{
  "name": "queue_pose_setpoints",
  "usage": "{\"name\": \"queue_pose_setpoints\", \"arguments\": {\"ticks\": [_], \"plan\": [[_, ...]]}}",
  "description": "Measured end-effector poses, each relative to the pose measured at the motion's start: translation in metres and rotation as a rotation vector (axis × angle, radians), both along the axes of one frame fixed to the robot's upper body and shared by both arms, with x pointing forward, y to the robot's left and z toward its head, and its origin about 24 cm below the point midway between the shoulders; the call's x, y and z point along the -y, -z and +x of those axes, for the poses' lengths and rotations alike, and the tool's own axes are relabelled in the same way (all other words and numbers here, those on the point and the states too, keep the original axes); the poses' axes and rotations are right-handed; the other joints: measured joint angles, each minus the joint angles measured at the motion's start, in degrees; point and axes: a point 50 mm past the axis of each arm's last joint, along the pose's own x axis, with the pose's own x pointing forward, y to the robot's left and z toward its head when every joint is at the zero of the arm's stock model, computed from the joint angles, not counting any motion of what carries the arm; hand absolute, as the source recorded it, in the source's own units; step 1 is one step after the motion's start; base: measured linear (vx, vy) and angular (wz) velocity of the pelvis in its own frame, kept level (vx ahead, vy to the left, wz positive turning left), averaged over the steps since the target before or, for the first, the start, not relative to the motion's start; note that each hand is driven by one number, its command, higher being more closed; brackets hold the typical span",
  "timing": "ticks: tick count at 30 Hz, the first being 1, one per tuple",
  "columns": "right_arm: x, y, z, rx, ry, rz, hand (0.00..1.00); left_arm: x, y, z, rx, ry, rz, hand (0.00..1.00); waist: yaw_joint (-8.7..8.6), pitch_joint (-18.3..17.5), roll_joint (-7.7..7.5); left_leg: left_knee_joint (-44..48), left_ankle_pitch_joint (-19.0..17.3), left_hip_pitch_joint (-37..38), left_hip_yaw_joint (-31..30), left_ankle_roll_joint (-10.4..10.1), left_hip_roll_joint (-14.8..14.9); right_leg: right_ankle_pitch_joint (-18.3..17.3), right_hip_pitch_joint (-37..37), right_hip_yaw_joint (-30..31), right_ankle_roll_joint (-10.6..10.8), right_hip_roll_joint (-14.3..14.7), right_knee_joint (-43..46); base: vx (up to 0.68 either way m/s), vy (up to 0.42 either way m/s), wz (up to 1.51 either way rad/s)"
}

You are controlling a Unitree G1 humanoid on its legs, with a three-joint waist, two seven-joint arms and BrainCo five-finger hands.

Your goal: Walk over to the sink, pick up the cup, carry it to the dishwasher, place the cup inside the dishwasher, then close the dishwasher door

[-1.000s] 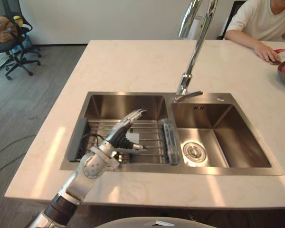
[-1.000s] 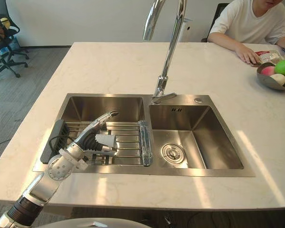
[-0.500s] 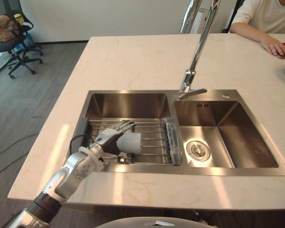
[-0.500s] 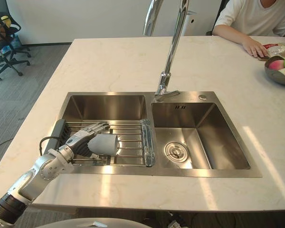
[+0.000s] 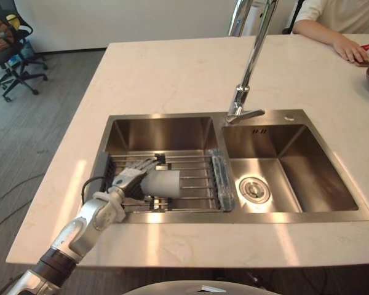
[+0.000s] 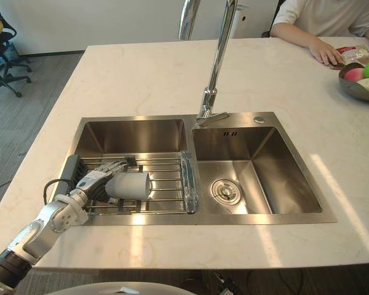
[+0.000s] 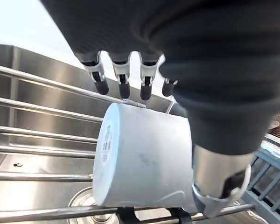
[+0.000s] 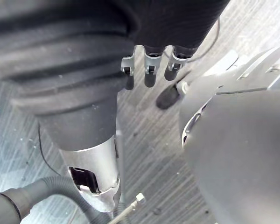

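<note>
Countertop (image 5: 160,67): it is left untouched; the lift is best kept clear of its edge.
Sink (image 5: 307,178): 2 basins are seen, and the left 1 is spanned by a rack.
Rack (image 5: 197,175): the cup is borne on its bars, so a straight upward lift is advised to avoid snagging.
Left hand (image 5: 124,181): fingers are curled over the cup and the thumb is set against its other side; the grip should be firmed before lifting.
Right hand (image 8: 150,70): it is hung above the floor, fingers relaxed, nothing held.
Cup (image 5: 163,183): it is laid on its side on the rack; its smooth wall is judged slippery.
</note>
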Motion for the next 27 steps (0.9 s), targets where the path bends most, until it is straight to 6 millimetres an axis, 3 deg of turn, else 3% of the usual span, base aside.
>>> {"name": "queue_pose_setpoints", "arguments": {"ticks": [9,27], "plan": [[-0.005,0.001,0.002,-0.009,-0.035,0.002,0.0,0.004,0.003,0.001,0.056,-0.032,-0.063,0.0,-0.71,0.0,-0.03,0.1,-0.4,0.3,1.4,0.0,0.0,0.1,-0.5,1.4,0.1,0.1,0.0,-0.02,0.004,-0.08],[-0.01,0.003,-0.011,-0.026,-0.051,-0.004,0.0,0.003,0.024,0.012,-0.066,-0.029,0.052,0.0,-2.14,0.2,0.37,0.9,-1.7,1.3,4.4,0.0,-0.2,0.5,-1.2,4.3,0.4,0.2,0.0,-0.01,0.001,-0.08]]}}
